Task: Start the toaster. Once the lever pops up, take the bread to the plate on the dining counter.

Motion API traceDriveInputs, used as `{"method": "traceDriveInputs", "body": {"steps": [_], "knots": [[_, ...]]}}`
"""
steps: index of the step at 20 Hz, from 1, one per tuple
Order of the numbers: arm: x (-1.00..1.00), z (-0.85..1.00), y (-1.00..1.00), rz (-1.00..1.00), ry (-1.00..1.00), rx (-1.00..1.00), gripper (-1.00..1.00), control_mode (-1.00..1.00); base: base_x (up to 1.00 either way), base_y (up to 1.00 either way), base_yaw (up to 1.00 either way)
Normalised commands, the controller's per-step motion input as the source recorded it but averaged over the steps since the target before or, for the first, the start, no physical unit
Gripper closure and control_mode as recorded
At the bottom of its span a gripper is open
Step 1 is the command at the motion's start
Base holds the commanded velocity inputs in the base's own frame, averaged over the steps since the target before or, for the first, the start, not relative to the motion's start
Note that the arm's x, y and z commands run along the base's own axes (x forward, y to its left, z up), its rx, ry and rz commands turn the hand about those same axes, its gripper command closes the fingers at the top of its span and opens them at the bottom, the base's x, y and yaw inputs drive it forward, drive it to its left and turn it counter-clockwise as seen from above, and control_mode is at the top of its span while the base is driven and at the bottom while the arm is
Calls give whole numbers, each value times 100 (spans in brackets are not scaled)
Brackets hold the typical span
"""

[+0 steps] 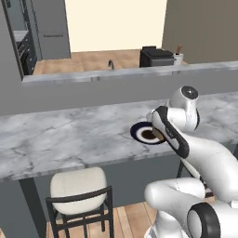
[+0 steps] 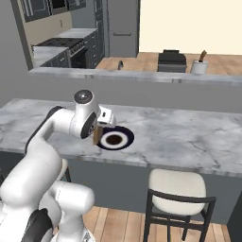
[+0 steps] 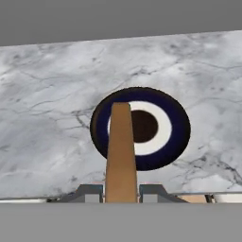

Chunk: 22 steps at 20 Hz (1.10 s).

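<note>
While pinched edge-on in the tool [image 3: 121,193], the bread [image 3: 121,151] hangs above the near-left part of the plate [image 3: 163,144], apparently not touching it yet. Tool fingers [image 3: 89,193] clamped tight on the slice's lower end, one either side, so a firm hold by the look of it.

Plate sits flat on the dining counter [image 3: 42,85], fairly near its front edge, navy rim all round a white ring with a dark centre. Same story from the right base view: tool [image 2: 98,132] down low just left of the plate [image 2: 124,142], golden bread [image 2: 97,135] poking out of it toward the dish. Left base view has the arm covering most of that spot, plate [image 1: 138,132] peeking out beside it.

Step in hand, best guess: setting the toast down. Probably worth nudging a bit further toward the plate's middle first, since the slice lines up left of centre in the hand view. Then lower until it's nearly lying on the dish before letting go, otherwise likely to tip off the rim onto the tabletop.

Long axis of the slice runs straight out from the fingers, pointing away across the plate toward the far side of the marble. Thin edge faces the hand camera, broad faces against the pads.
</note>
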Motion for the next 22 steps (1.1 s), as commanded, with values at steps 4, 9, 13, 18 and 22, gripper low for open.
{"method": "traceDriveInputs", "body": {"steps": [4,9,13,18,22], "knots": [[62,-38,-5,0,-7,0,100,-100,0,0,0],[41,-33,-7,0,-4,0,100,-100,0,0,0],[13,-13,-9,0,-1,0,100,-100,0,0,0],[10,-2,-3,0,0,0,100,-100,0,0,0],[21,-3,-1,0,0,0,100,-100,0,0,0]]}}
